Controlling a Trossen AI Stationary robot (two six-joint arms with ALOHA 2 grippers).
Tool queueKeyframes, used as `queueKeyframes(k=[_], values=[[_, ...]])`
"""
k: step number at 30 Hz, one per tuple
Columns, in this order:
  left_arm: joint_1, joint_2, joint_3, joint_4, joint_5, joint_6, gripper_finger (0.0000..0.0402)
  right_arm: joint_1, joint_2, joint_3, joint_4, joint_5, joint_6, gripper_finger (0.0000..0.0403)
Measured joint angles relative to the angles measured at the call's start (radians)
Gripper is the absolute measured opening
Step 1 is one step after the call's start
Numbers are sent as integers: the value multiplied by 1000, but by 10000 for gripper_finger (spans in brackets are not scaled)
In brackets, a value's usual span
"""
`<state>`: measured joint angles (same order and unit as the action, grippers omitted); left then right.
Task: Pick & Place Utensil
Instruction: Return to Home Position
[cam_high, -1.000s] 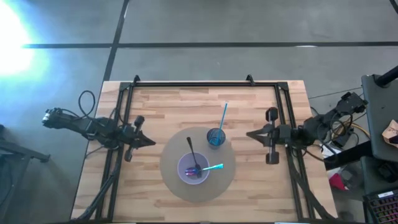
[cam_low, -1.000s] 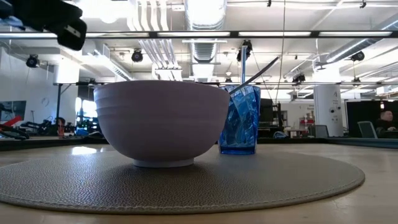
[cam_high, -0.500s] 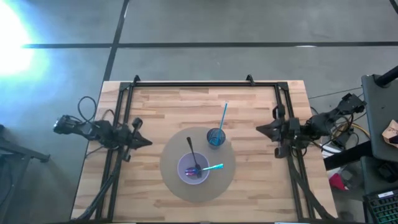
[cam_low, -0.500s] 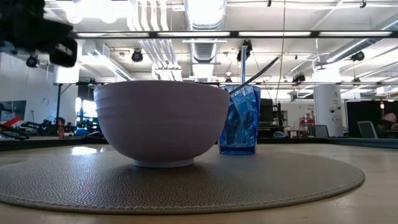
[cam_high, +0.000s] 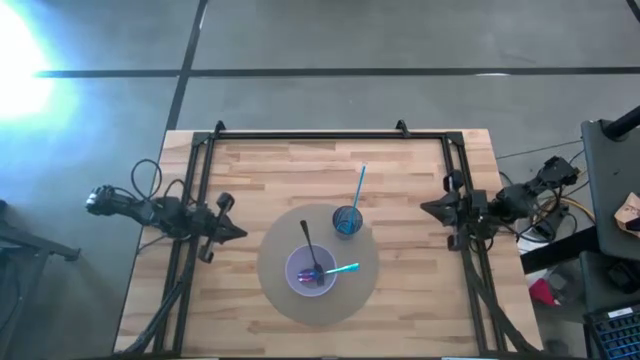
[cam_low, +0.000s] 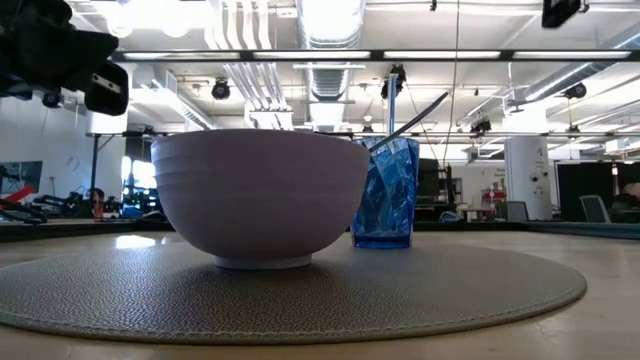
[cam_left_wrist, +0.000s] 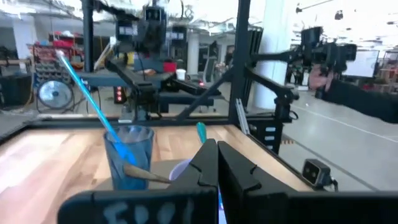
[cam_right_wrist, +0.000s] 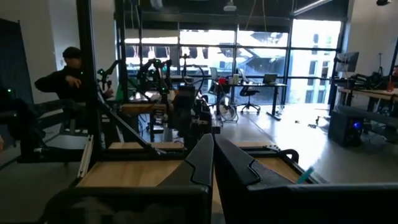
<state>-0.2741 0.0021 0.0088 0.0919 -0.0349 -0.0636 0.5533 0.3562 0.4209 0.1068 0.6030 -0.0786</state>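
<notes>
Fork (cam_high: 309, 245) and spoon (cam_high: 346, 269) lie in the bowl (cam_high: 291, 276).

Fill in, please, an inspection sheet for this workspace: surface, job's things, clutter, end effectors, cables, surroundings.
Surface: wooden table with a round grey mat on it.
Job's things: bowl on the mat holds a black fork and a teal-handled spoon; blue cup beside it holds a long blue stick.
Clutter: nothing seen.
End effectors: left end effector shut, empty, at the table's left edge; right end effector shut, empty, at the right edge.
Cables: cables loop behind both arms, off the table.
Surroundings: black frame around the table; a person in the room beyond.
</notes>
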Motion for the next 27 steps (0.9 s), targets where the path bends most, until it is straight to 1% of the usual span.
queueKeyframes(k=[4,9,18,23,27], values=[[0,2,0,6,-1,10,0,0,-96,-101,30,-2,27,8],[0,2,-1,4,-9,9,0,0,-193,-238,183,-14,13,8],[0,2,-1,4,-10,7,0,-25,-261,-394,288,-28,-12,8],[0,2,-2,-5,-11,6,0,-76,-269,-413,299,-28,-9,8],[0,2,-2,-5,-11,3,0,-137,-269,-412,326,-28,-82,8]])
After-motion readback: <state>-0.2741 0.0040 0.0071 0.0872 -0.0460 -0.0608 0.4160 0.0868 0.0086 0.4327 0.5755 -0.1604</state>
